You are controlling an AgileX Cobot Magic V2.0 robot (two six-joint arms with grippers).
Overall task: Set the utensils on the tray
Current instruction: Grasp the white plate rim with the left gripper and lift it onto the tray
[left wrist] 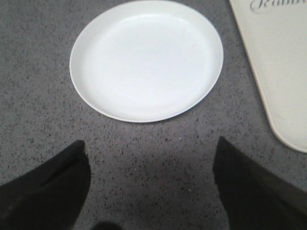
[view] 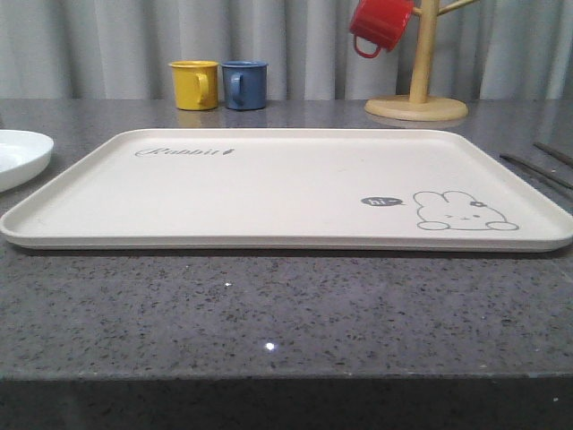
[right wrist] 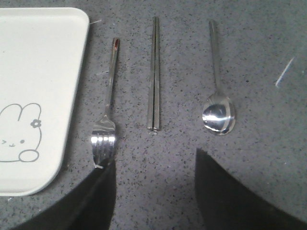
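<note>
So far nothing has been carried over: we see the cream tray [view: 269, 193] lying bare on the grey stone counter [view: 269, 313], with only its rabbit drawing [view: 461, 213] and script lettering on the surface. All three utensils are left to move, so we judge the task to be at its very start.

From the right wrist camera we see them laid side by side on the counter just beside the tray's rabbit corner: the fork [right wrist: 106, 120] nearest the tray rim, the pair of chopsticks [right wrist: 154, 76] in the middle, and the spoon [right wrist: 217, 96] farthest out, each apart from its neighbour. The right gripper [right wrist: 153, 191] hovers above them with its fingers spread wide and nothing between them; the chopsticks sit roughly in line with the gap.

The left wrist camera shows us the other end of the tray, where a round white plate [left wrist: 146, 60] rests on the counter near the tray's corner. The left gripper [left wrist: 151, 184] hangs over bare counter, also spread wide and empty.

The front view gives us what the wrist cameras lack: a yellow mug [view: 195, 84], a blue mug [view: 244, 84] and a wooden mug tree [view: 419, 76] with a red mug [view: 380, 24] hung on it. There the cutlery is just thin dark lines at the right edge.
</note>
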